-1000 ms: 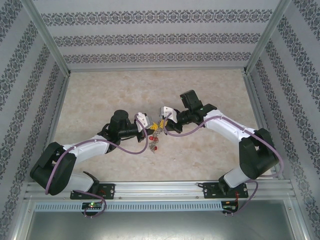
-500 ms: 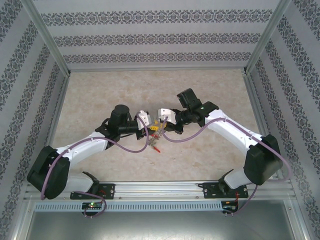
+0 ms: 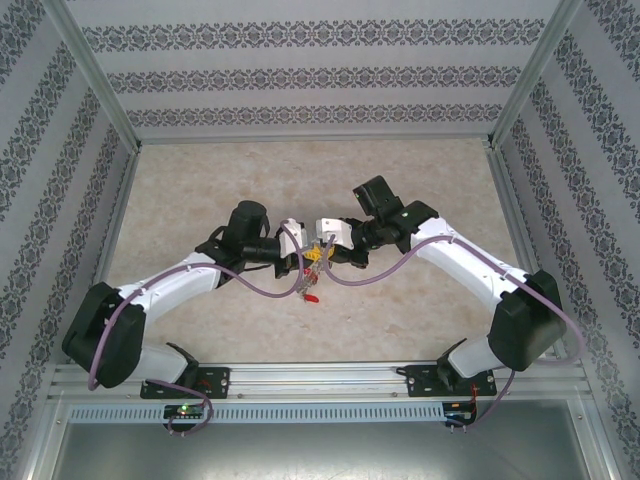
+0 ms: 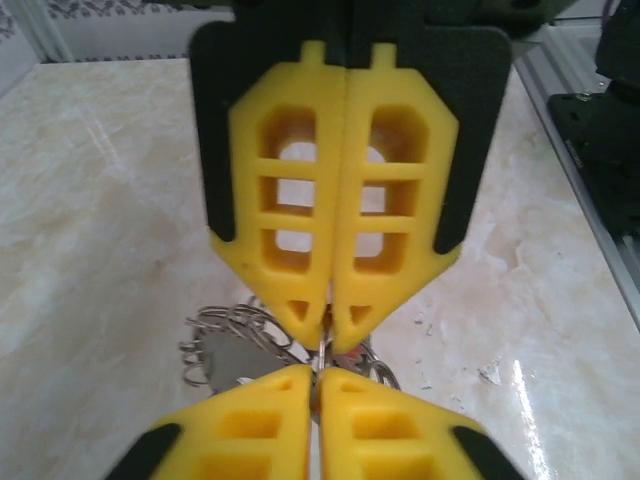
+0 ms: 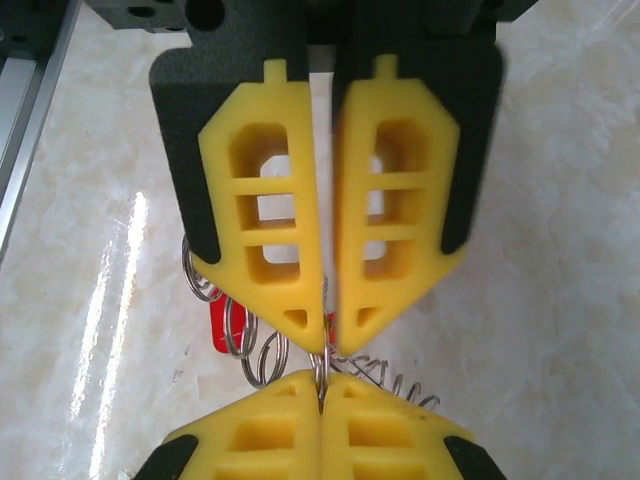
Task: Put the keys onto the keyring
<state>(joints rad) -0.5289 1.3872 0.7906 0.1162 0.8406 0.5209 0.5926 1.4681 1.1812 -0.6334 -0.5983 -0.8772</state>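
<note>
My two grippers meet tip to tip over the middle of the table, the left gripper (image 3: 308, 257) facing the right gripper (image 3: 322, 252). The keyring (image 4: 235, 358) hangs between them as a grey plate fringed with wire loops (image 5: 258, 350). In the left wrist view the left gripper (image 4: 328, 338) is shut on a thin wire loop, and the right one's yellow fingers (image 4: 250, 420) sit just above. The right gripper (image 5: 328, 345) is shut on the same wire. One red-headed key (image 5: 217, 325) shows behind the loops and lower in the top view (image 3: 312, 297). Whether it hangs from the ring I cannot tell.
The marble-patterned table (image 3: 200, 190) is walled by patterned panels and a metal frame (image 3: 100, 90). An aluminium rail (image 3: 320, 378) with the arm bases runs along the near edge. Purple cables (image 3: 262, 288) loop beside both wrists.
The right gripper moved slightly left, still meeting the left one. The left wrist shifted right and slightly back, and its jaws opened briefly and shut again on the ring's wire.
</note>
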